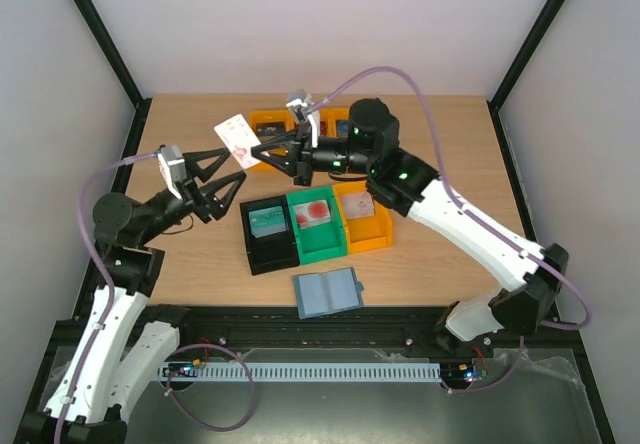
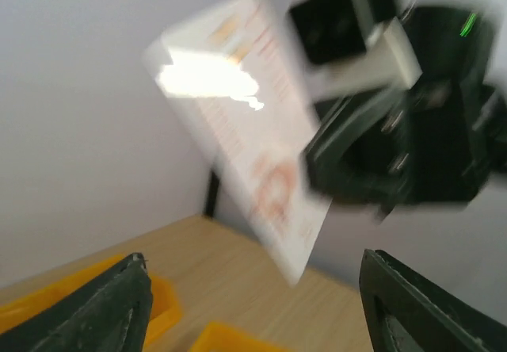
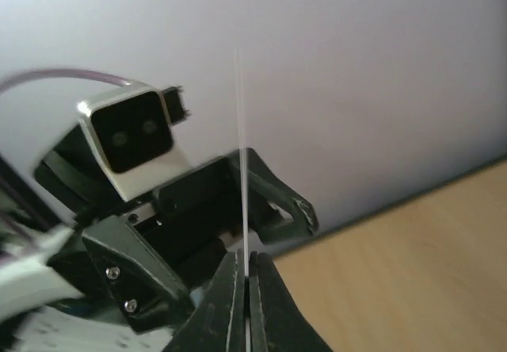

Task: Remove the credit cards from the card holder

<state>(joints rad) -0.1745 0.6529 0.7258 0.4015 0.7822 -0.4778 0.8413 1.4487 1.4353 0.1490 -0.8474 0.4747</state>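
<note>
A white credit card point(image 1: 238, 140) with red print hangs in the air over the back of the table, and my right gripper point(image 1: 262, 144) is shut on its edge. In the right wrist view the card point(image 3: 242, 146) shows edge-on as a thin line rising from the closed right gripper point(image 3: 248, 269). My left gripper point(image 1: 238, 167) stands open just below the card point(image 2: 245, 130), its fingers point(image 2: 111, 312) wide apart and off it. The card holder point(image 1: 328, 292) lies open and flat near the front edge.
A black bin point(image 1: 252, 252), a green bin point(image 1: 322, 246) and an orange bin point(image 1: 372, 234) stand side by side mid-table, each with a card inside. More orange bins point(image 1: 270, 124) sit at the back, under the right gripper.
</note>
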